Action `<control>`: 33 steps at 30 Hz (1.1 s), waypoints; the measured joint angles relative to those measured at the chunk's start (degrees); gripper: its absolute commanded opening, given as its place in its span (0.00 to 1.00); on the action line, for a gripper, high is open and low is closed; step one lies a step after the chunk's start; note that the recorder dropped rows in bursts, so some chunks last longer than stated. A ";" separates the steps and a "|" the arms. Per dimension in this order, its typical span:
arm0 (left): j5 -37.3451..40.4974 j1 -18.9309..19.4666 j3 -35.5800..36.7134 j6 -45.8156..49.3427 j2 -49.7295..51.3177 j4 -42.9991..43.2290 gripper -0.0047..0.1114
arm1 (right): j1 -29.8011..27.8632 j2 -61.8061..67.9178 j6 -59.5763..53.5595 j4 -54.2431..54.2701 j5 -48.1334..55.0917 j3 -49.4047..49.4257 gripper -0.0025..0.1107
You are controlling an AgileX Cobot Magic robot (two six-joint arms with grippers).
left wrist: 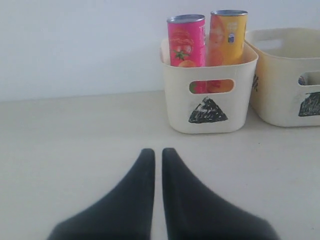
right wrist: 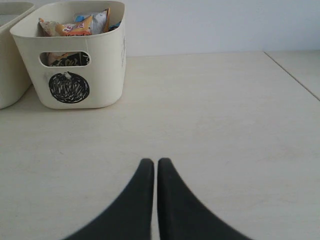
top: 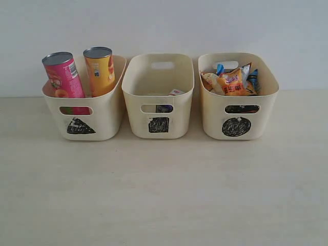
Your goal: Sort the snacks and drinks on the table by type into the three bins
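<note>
Three cream bins stand in a row at the back of the table. The triangle bin (top: 105, 123) holds the pink tube (top: 64, 77) and the yellow-orange tube (top: 101, 69). The square bin (top: 134, 84) has the cartons (top: 176, 93) low inside, barely visible. The circle bin (top: 211, 115) is full of crinkly bags (top: 233, 82). My left gripper (left wrist: 158, 152) is shut and empty over bare table, short of the triangle bin (left wrist: 175, 107). My right gripper (right wrist: 152, 162) is shut and empty, well short of the circle bin (right wrist: 107, 65). Neither gripper shows in the exterior view.
A pale wooden table (top: 164, 195) stretches in front of the bins. A white wall stands behind them. In the right wrist view a table seam or edge (right wrist: 292, 75) runs diagonally at the far side.
</note>
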 measured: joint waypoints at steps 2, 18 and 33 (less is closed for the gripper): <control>0.34 0.40 0.00 0.00 -0.68 -0.13 0.07 | 0.00 0.00 0.00 0.00 0.00 0.00 0.02; 4.74 0.49 0.00 2.61 -1.23 -1.83 0.07 | 0.00 0.00 0.00 0.21 0.00 0.00 0.02; 4.74 0.49 0.00 2.61 -1.23 -1.83 0.07 | 0.00 0.00 0.00 0.21 0.00 0.00 0.02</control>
